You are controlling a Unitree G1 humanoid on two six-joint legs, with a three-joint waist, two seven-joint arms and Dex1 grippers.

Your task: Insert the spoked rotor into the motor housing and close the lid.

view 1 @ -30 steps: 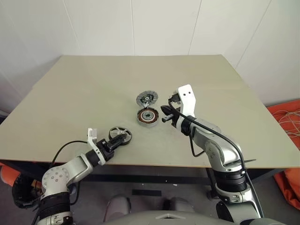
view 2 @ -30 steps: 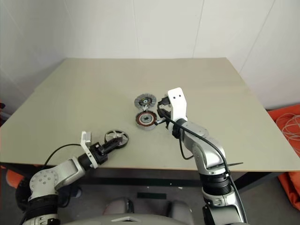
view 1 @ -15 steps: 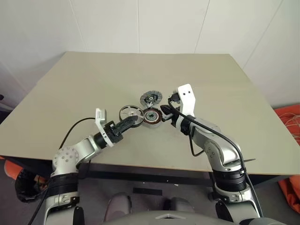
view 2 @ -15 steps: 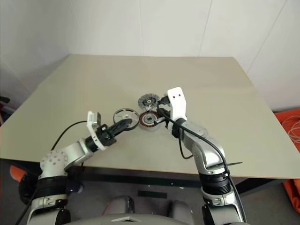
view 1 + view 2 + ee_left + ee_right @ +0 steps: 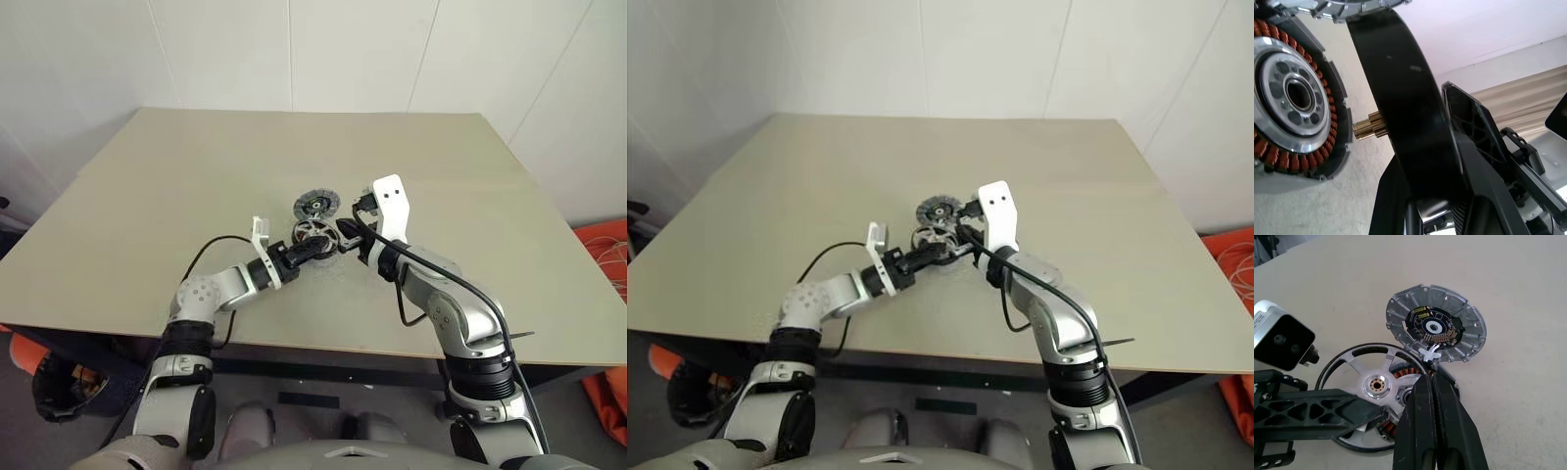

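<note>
The left gripper (image 5: 315, 245) has the spoked rotor (image 5: 1370, 382) pinched by its black rim, fingers (image 5: 1317, 407) narrowed onto that thin ring and holding it tilted just above the motor housing (image 5: 1295, 98), which sits mid-table. In the left wrist view the rotor's rim stands edge-on and its brass shaft end points at the housing's dark centre bore, a short gap between them, copper windings ringing the bore. From the right wrist view the rotor overlaps the housing's left part, silvery spokes and hub facing up. On the right, the right gripper (image 5: 1432, 382) has its two fingers pressed fully together with nothing between them, tips by the housing's right side; whether they actually touch it I cannot tell. The lid lies open on the far side of the housing, ribbed inner face and dark hub showing, on the table (image 5: 196, 166).
</note>
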